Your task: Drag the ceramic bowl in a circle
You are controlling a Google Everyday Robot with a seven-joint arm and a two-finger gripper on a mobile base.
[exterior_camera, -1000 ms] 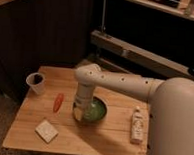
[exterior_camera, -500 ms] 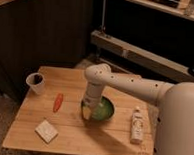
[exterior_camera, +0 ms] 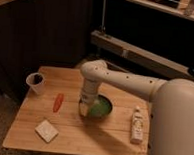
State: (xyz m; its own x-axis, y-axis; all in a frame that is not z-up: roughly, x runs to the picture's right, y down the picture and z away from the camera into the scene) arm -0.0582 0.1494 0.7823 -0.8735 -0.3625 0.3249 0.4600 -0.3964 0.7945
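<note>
Your tool (exterior_camera: 84,109) is down at the left rim of the ceramic bowl (exterior_camera: 100,107), which sits near the middle of the wooden counter (exterior_camera: 81,133), slightly toward the robot's side. The tool's pale tip appears to touch or hook the rim, but you cannot tell from this view whether it is wide, narrow or pinching the rim, so treat the hold as unproven.

That is your first risk: if the contact is only a push against a glossy rim, the bowl may slip off the tool as the arc changes direction, and you would trace the circle without it.

Pressing down too hard on one edge could tip a shallow bowl up on its far side instead of sliding it.

Watch the neighbours too. The orange carrot-like piece (exterior_camera: 57,102) lies near the bowl on the left, so a wide loop that way would likely sweep it along. The small bottle (exterior_camera: 137,124) lies to the right near the counter's edge and could be knocked off. The white cup (exterior_camera: 36,82) and the pale sponge-like block (exterior_camera: 46,131) are farther off, at less risk.

Keep the circle tight and central.
</note>
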